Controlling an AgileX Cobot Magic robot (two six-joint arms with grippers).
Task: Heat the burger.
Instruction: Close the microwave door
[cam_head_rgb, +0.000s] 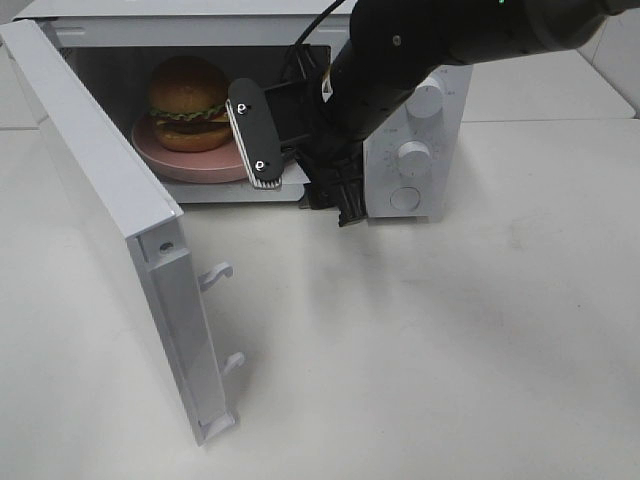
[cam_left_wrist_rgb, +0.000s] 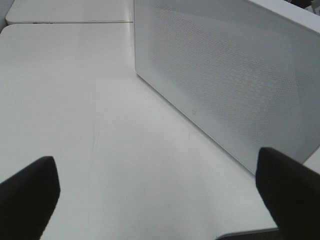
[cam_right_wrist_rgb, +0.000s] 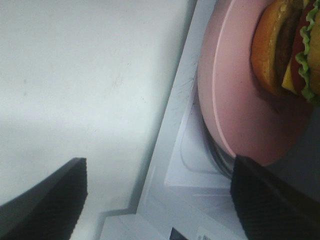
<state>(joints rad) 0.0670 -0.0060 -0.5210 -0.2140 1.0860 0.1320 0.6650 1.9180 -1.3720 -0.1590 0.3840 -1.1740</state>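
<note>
The burger (cam_head_rgb: 187, 95), with a glossy brown bun, green lettuce and yellow cheese, sits on a pink plate (cam_head_rgb: 190, 160) inside the open microwave (cam_head_rgb: 420, 150). In the right wrist view the burger (cam_right_wrist_rgb: 287, 50) rests on the plate (cam_right_wrist_rgb: 240, 100) just past the fingertips. My right gripper (cam_head_rgb: 275, 125) hovers at the microwave's opening, right of the plate, open with nothing between its fingers. Its fingers (cam_right_wrist_rgb: 50, 200) straddle the cavity's front sill. My left gripper (cam_left_wrist_rgb: 157, 165) is open over bare table, out of the exterior view.
The microwave door (cam_head_rgb: 110, 210) stands swung out toward the front left, its latch hooks (cam_head_rgb: 215, 275) pointing right. A perforated white microwave panel (cam_left_wrist_rgb: 225, 80) rises close beside the left gripper. The control knobs (cam_head_rgb: 413, 155) lie behind the right arm. White table (cam_head_rgb: 450, 350) lies in front.
</note>
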